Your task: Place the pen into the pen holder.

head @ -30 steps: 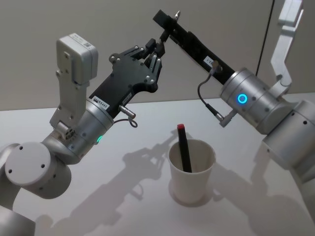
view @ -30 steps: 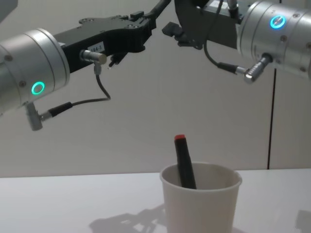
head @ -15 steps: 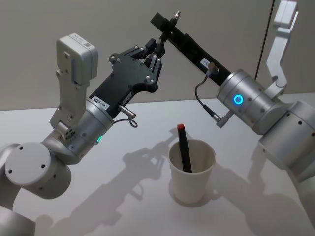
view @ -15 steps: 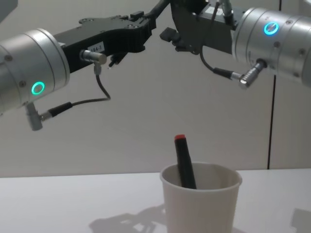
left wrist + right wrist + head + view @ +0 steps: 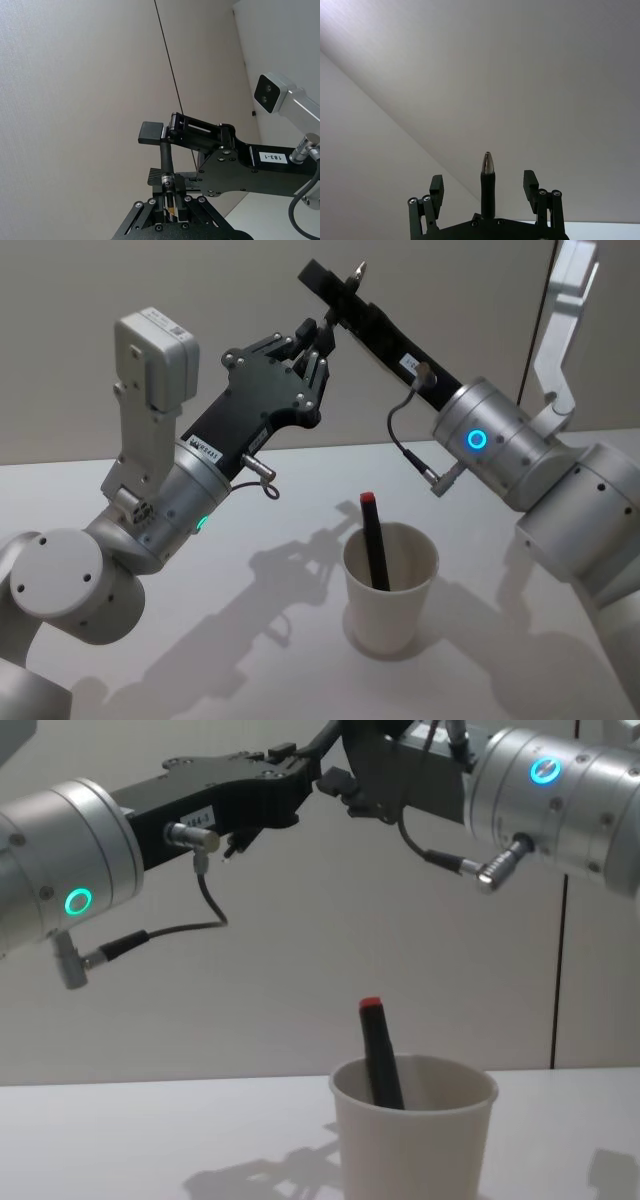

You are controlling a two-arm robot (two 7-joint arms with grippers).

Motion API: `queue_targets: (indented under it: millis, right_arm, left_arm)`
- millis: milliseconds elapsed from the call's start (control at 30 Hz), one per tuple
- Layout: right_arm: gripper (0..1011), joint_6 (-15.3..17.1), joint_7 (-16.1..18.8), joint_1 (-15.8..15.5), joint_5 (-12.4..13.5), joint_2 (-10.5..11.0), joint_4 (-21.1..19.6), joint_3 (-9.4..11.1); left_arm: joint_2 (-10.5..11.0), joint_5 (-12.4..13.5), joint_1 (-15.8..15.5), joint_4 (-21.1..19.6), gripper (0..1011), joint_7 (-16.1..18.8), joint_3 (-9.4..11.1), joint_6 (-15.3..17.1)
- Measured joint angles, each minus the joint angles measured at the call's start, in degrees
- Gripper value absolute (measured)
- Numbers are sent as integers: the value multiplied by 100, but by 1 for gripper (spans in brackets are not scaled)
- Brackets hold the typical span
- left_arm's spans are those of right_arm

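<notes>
The silver-tipped pen (image 5: 488, 186) was high in the air, well above the white table (image 5: 250, 640), and not yet in the holder. Its lower end was clamped between the closed fingers of the left gripper (image 5: 169, 200). From there the dark barrel went up and passed between the two fingers of the right gripper (image 5: 483, 179). These stood apart on both sides of the barrel and did not touch it, and the metal tip came out beyond them. So the left gripper was grasping the pen and the right one was released around it.

I judged this as a hand-over between the two grippers, but which way it went I cannot tell. To do it well, the gripper that receives should close squarely on the barrel, not on the narrow tip. It should be firm before the other lets go; otherwise the pen can swing or fall.

The pen holder (image 5: 388, 625), a white paper cup, stood on the table below them and a little to the right, well apart. A black pen with a red top (image 5: 373, 540) leaned inside it, toward the left of the opening. For this reason the free right side seemed the better place to lower the new pen.
</notes>
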Motion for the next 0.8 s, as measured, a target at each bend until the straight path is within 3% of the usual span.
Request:
queue_targets:
  millis: [800]
  right_arm:
    - [1002,-143,-12,-1,31,40,28,-103]
  left_arm:
    - [0,1,0,0,139,0,0,0]
